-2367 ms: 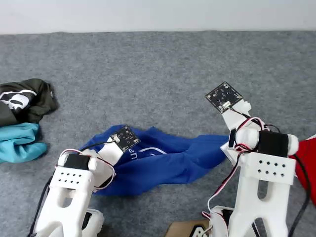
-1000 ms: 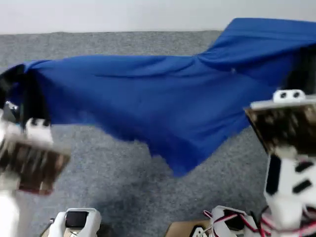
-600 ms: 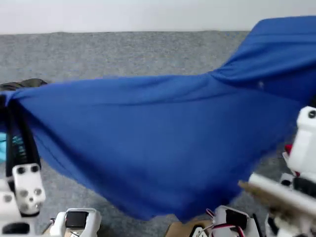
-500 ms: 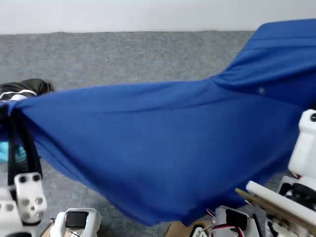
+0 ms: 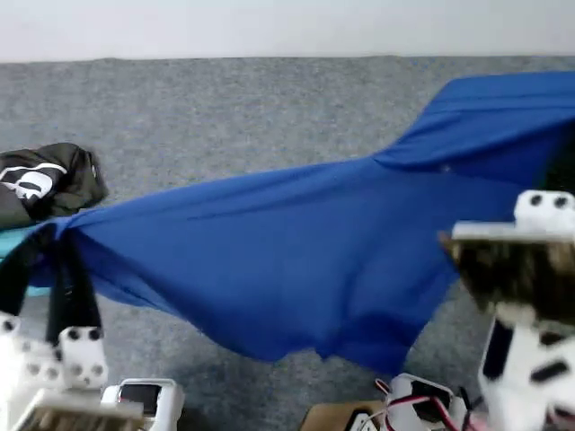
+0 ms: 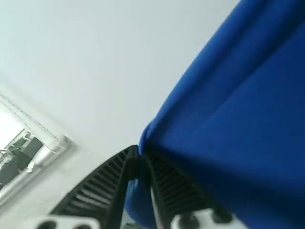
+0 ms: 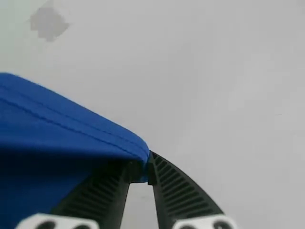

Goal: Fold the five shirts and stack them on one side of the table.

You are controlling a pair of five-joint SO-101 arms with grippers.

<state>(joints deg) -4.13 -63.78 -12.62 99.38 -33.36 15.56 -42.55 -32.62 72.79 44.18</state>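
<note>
A blue shirt (image 5: pixel 305 251) hangs spread in the air above the grey table (image 5: pixel 234 108), stretched between both raised arms. My left gripper (image 6: pixel 141 160) is shut on one corner of the blue shirt (image 6: pixel 238 114); in the high view it stands at the left (image 5: pixel 49 235). My right gripper (image 7: pixel 145 169) is shut on another edge of the blue shirt (image 7: pixel 52 138), high at the right side. A dark shirt with a white print (image 5: pixel 45 184) lies crumpled at the table's left edge, with a teal shirt (image 5: pixel 11 235) partly hidden beside it.
The white arm bases (image 5: pixel 144 400) stand at the near edge, with a brown piece (image 5: pixel 337 417) between them. The far part of the grey table lies bare up to the white wall (image 5: pixel 287 27).
Both grippers lifted the blue shirt from a crumpled heap on the table and spread it in the air. Since half a second ago the shirt has dropped lower, uncovering the dark shirt.
</note>
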